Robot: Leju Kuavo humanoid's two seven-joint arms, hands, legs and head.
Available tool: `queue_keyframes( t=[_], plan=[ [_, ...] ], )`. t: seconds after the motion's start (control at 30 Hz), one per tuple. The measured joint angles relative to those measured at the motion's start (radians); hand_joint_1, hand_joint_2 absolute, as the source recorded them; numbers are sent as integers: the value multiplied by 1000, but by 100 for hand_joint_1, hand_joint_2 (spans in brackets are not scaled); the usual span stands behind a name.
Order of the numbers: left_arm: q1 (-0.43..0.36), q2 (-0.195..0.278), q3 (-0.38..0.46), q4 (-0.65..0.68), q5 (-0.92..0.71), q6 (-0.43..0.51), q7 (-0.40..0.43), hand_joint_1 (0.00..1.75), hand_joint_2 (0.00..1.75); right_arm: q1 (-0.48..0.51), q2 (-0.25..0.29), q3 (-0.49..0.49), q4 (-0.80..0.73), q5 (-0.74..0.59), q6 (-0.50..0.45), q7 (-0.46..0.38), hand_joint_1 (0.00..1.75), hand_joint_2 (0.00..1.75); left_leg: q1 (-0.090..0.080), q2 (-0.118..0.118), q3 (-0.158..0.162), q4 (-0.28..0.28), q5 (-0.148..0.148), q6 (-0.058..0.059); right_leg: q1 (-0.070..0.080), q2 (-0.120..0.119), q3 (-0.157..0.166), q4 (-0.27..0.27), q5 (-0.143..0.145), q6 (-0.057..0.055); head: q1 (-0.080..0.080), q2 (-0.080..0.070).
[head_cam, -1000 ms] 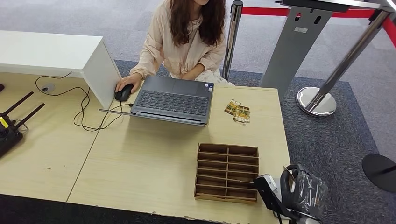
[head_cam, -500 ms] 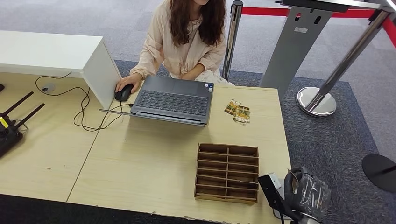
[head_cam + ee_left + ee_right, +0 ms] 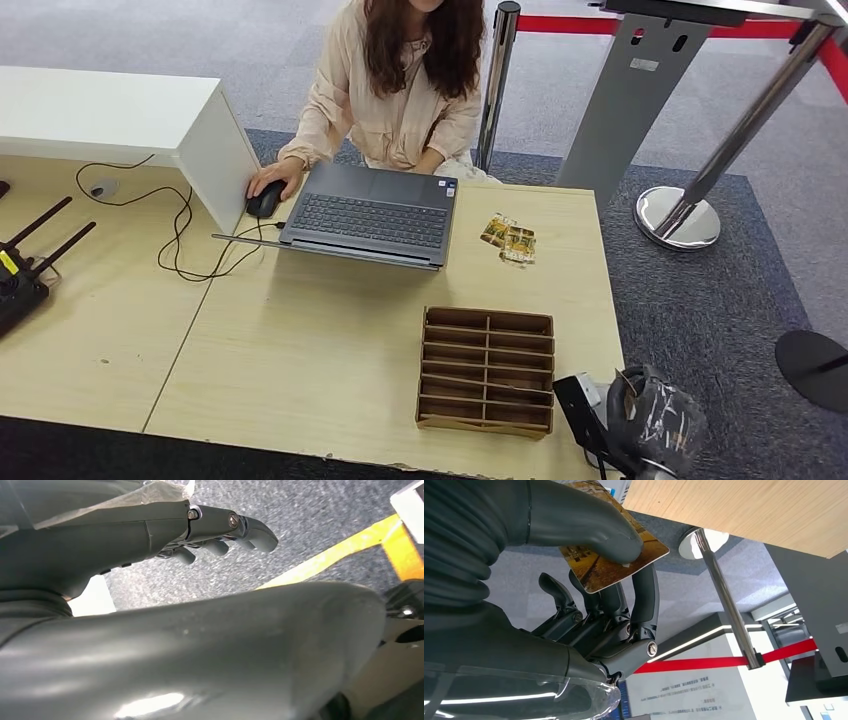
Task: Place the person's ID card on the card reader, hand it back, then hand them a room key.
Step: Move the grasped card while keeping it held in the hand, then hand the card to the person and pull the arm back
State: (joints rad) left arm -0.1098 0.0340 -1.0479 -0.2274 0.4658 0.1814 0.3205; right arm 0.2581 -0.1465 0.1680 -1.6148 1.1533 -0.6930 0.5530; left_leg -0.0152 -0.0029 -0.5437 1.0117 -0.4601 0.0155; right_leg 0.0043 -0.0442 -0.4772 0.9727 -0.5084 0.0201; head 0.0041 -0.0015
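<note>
My right hand hangs beyond the table's near right corner, wrapped in clear plastic. In the right wrist view this hand pinches a gold-brown printed card between the thumb and a finger, above the level of the tabletop. Several similar cards lie on the table to the right of the laptop. A person sits behind the laptop with one hand on a mouse. My left hand hangs over the carpet, fingers loosely curved and holding nothing.
A brown divided wooden tray stands near the table's front right. At the left sit a white box, loose cables and a black device with antennas. Stanchion posts with red tape stand on the carpet at the right.
My right hand has sunk slightly lower and to the right beside the table corner, still pinching the card. The person's free arm has shifted slightly; the things on the table have not moved.
</note>
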Motion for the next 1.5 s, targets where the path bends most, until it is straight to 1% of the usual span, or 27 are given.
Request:
queue_keyframes(
  t=[0.5,0.7,0.97,1.03,1.1,1.17,1.3,1.37,1.43,1.5],
  plan=[
    [0,0,0,0,3,-5,11,0,0,-2,-1,10,11,-1,-8,25,154,175,0,0,3,0,0,0,0,0,3,0,0,0,0,0],
    [0,0,0,0,3,-5,13,0,0,-1,-4,14,2,24,-8,35,153,175,0,0,3,0,0,0,0,0,3,0,0,0,0,0],
    [0,0,0,0,4,-5,12,0,0,-5,-27,34,-85,112,-8,84,157,175,0,0,3,0,0,0,0,0,3,0,0,0,0,0],
    [0,0,0,0,3,-5,11,0,0,-12,-34,45,-118,135,-8,89,158,175,0,0,3,0,0,0,0,0,3,0,0,0,0,0],
    [0,1,0,0,1,-6,9,0,0,-24,-41,56,-154,152,-8,88,156,175,0,0,3,0,0,0,0,0,3,0,0,0,0,0],
    [0,1,0,0,-1,-6,5,0,0,-41,-46,69,-195,142,-8,64,153,175,0,0,3,0,0,0,0,0,3,0,0,0,0,0],
    [0,2,0,0,-5,-6,-10,0,0,-85,-46,89,-270,28,-8,-63,152,175,0,0,3,0,0,0,0,0,3,0,0,0,0,0],
    [0,3,0,0,-10,-7,-17,0,0,-108,-45,99,-297,-8,-8,-106,153,175,0,0,3,0,0,0,0,0,4,0,0,0,0,0],
    [0,5,0,0,-15,-10,-24,0,0,-134,-48,112,-316,-20,-8,-119,154,175,0,0,3,0,1,0,0,0,4,0,0,0,0,0],
    [-1,8,0,0,-19,-14,-30,0,0,-163,-55,129,-331,-14,-3,-109,154,175,0,0,3,0,1,0,0,0,4,0,0,0,0,0]
  ],
)
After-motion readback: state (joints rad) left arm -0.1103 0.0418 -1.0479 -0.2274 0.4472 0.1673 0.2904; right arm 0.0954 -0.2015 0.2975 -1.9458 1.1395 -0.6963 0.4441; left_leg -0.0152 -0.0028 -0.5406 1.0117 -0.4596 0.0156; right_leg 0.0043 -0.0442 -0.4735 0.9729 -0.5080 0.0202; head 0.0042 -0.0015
